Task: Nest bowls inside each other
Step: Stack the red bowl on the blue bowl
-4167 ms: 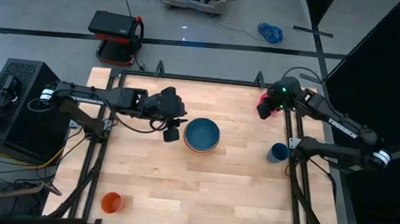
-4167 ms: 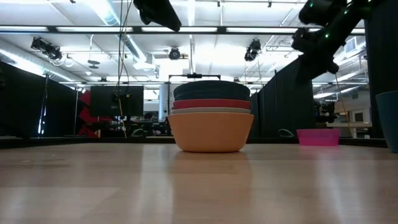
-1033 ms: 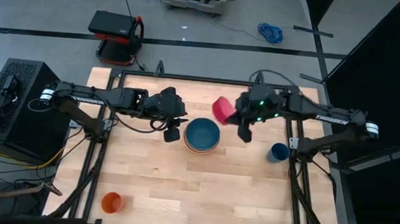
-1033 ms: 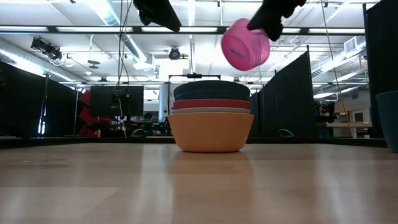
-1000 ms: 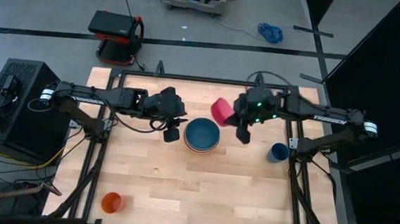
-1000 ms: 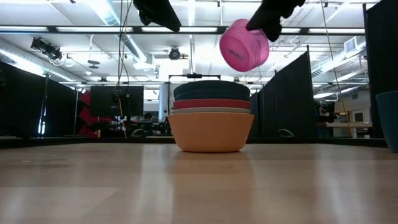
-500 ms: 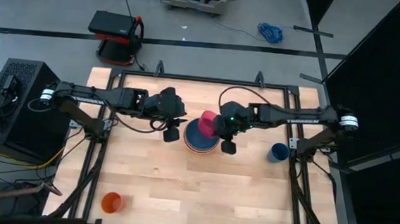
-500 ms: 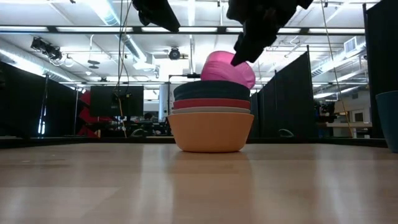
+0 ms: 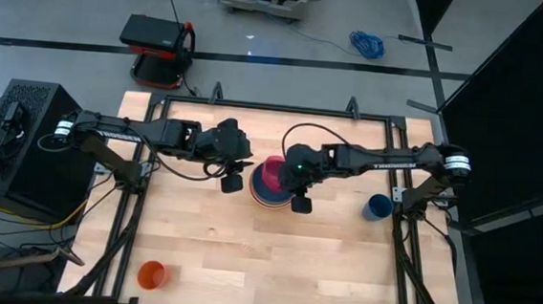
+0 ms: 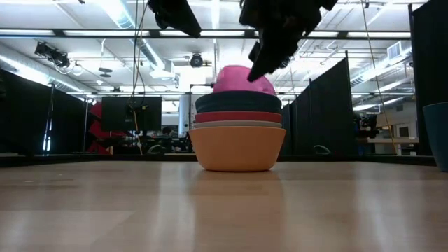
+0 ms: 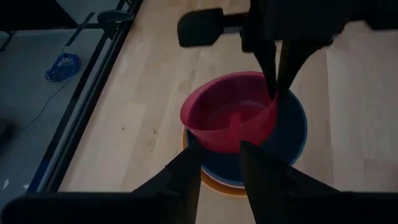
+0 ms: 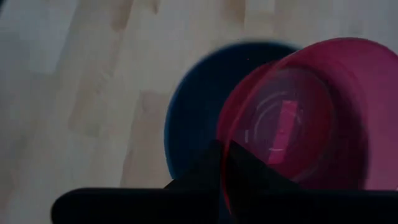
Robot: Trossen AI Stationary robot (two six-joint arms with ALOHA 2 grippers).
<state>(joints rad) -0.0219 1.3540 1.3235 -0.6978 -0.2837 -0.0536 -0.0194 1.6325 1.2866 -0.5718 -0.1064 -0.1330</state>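
Observation:
A stack of bowls stands mid-table: orange (image 10: 236,148) at the bottom, then pale (image 10: 238,124), red (image 10: 238,117) and teal-blue (image 9: 257,191) on top. A pink bowl (image 9: 272,174) sits tilted in the teal one's mouth, its lower part below the teal rim. My right gripper (image 11: 277,84) is shut on it, reaching in from the table's right. My left gripper (image 9: 235,181) hovers just left of the stack, its fingers (image 11: 189,177) apart with nothing between them. My right gripper pinches the pink bowl's rim (image 11: 272,102) on the side toward the table's right, one finger inside the bowl and one outside. The fingers slant down from above and from the right. The bowl hangs tilted, held side high, low side inside the teal bowl; whether it rests there I cannot tell.
A dark-blue cup (image 9: 377,207) stands near the right edge, an orange cup (image 9: 151,275) at the near left corner. Black frame rails (image 9: 284,107) run round the table. Bare wood lies in front of the stack.
My right gripper has carried the pink bowl toward the table's left, from right of the stack to over it, rolling as it went. The bowl, first upright on the table, now hangs tilted with its low side in the teal bowl.

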